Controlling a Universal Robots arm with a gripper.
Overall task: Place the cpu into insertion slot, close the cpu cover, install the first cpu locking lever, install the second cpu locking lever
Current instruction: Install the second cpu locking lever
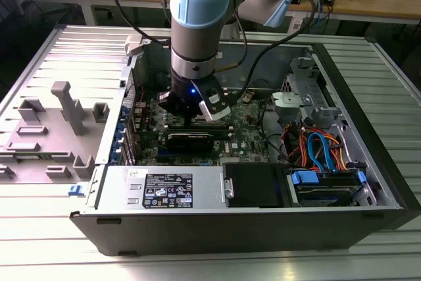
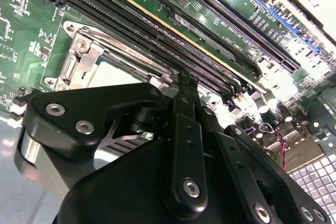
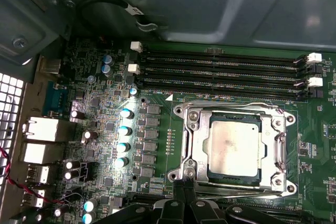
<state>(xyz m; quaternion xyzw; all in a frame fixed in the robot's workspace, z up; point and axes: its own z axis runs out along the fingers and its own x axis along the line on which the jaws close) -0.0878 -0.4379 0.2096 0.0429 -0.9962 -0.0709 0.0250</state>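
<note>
In the exterior view the arm reached down into an open computer case (image 1: pixel 368 182) lying on a ribbed metal worktop (image 1: pixel 39 228), with its hand (image 1: pixel 196 118) low over the green motherboard (image 1: pixel 253 133), near the board's middle. In the first wrist view the cpu (image 3: pixel 234 148), its dull silver top scuffed, sat flat inside the insertion slot (image 3: pixel 234 153), and the cpu cover (image 3: pixel 191 145), a silver frame with a large window, lay closed around it, so the chip showed through the opening. The tip of the hand (image 3: pixel 185 186) stood at the near edge of that frame, just touching or just off it; which one could not be told. Four long black memory slots (image 3: pixel 220 72) ran beside the socket on its far side, apart from it. In the second wrist view the black fingers (image 2: pixel 185 129) appeared drawn close together into a narrow point, with nothing seen between them, hanging above the edge of the socket's metal frame (image 2: pixel 79 61). Whether either locking lever was latched could not be made out. A drive with blue and orange cables (image 1: pixel 322 153) filled the case toward the exterior view's right.
</note>
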